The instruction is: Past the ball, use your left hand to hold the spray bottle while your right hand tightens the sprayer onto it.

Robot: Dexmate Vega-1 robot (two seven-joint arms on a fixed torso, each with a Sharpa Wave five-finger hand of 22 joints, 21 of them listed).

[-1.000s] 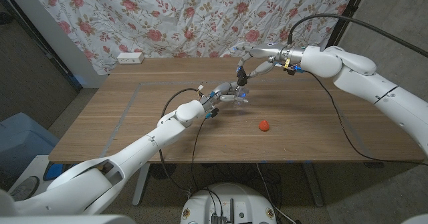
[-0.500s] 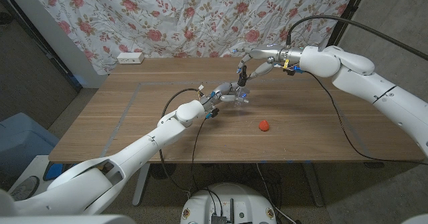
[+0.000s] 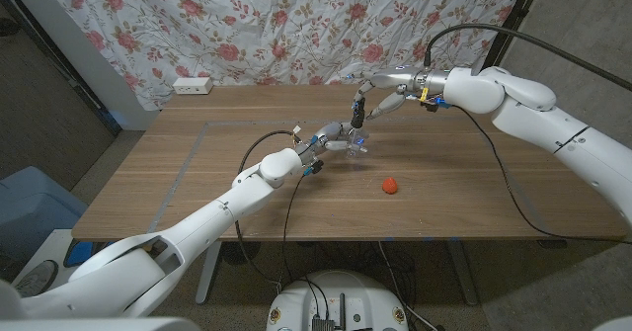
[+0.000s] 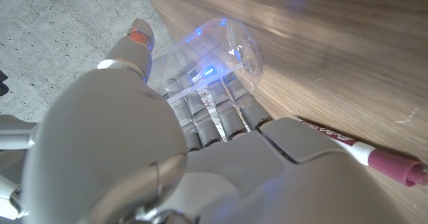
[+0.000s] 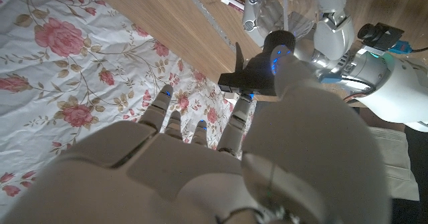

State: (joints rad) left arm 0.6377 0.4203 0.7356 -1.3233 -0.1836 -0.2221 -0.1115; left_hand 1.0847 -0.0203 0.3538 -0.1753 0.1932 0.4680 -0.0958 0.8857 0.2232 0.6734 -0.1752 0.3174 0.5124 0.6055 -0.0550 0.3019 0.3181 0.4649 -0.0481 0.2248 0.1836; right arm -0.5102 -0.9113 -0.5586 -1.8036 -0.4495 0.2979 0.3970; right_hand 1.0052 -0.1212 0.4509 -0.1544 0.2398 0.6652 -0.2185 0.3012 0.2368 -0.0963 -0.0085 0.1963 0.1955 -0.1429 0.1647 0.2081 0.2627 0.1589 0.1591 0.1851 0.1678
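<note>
Wooden table [image 3: 197,178], ball [image 3: 391,185] at 5 o'clock of bottle [image 3: 353,145] clasped by left hand [image 3: 331,136]; right hand [image 3: 373,92] pinching sprayer [image 3: 356,113] above.

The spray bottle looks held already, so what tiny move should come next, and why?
Probably the right robot hand should twist the black sprayer it pinches. The sprayer sits at the top of the clear spray bottle, which the left robot hand grips above the wooden table, so both parts look ready for tightening.
</note>
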